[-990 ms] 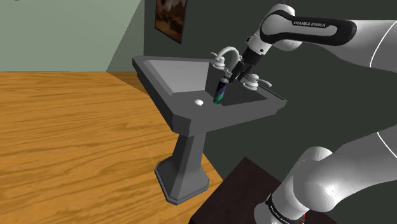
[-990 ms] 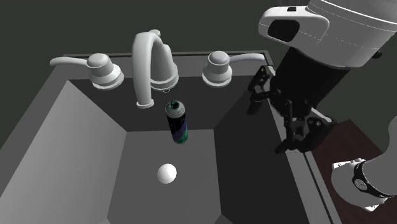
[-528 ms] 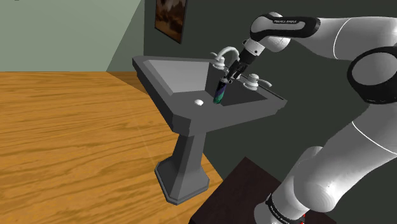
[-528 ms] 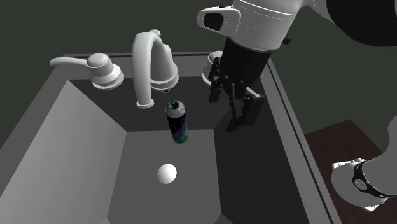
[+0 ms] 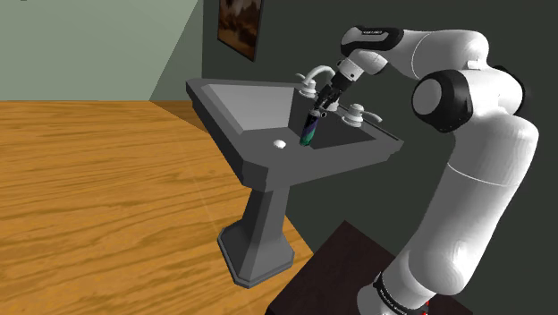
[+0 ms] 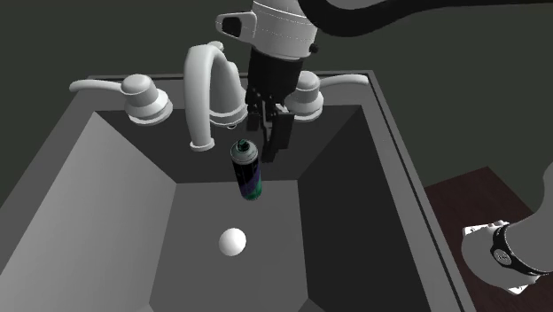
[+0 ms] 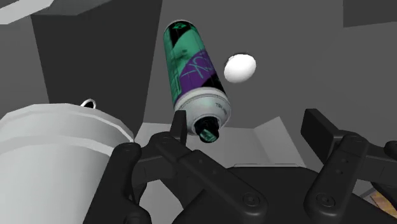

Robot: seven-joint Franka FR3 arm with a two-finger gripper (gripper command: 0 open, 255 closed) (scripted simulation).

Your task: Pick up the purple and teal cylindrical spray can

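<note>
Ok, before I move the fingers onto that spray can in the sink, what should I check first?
1. Fingers open: ok, they stand apart in the wrist view.
2. Spray can centred in the gap: not ok, its cap end sits by one finger, off to the side.
3. Fingertip clear of the spray can: cannot tell, it looks very close.
4. Spray can pose: ok, tilted in the basin, cap end toward the gripper.
5. Faucet spout clearance: ok, apart from the gripper, but close beside it.
</note>
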